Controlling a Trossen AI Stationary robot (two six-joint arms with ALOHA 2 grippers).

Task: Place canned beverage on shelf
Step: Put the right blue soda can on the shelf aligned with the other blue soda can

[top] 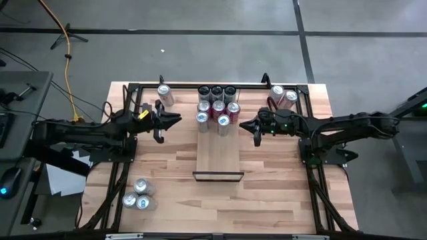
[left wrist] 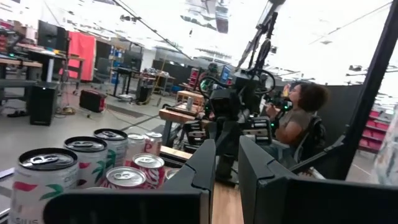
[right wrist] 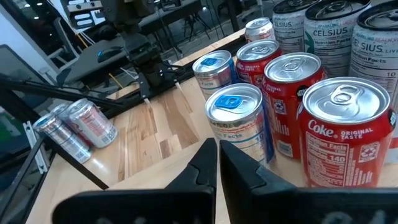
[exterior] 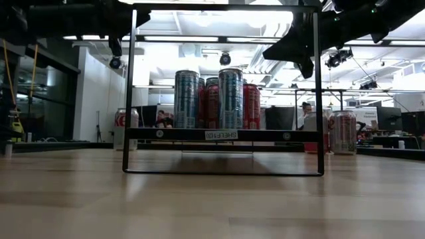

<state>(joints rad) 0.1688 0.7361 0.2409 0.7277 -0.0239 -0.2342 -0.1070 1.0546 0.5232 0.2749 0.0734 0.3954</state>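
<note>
This is a robotics lab or workshop in a large open industrial hall. A butcher-block table (top: 267, 193) in a black rail frame (top: 313, 193) stands on a grey concrete floor (top: 200, 53) marked with dark lines, a yellow cable (top: 66, 40) trailing across it. Beyond are workbenches (left wrist: 180, 112), monitors, red storage bins (left wrist: 373, 124), ceiling strip lights (exterior: 199, 38) and a seated person (left wrist: 301, 115).

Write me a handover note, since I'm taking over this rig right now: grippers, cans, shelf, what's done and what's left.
Left gripper: shut, empty, left of the shelf.
Right gripper: shut, empty, right of the shelf.
Done: eight cans stand clustered at the shelf's far end.
Left: one can at far left, two at far right, three at near left, all off the shelf.
</note>
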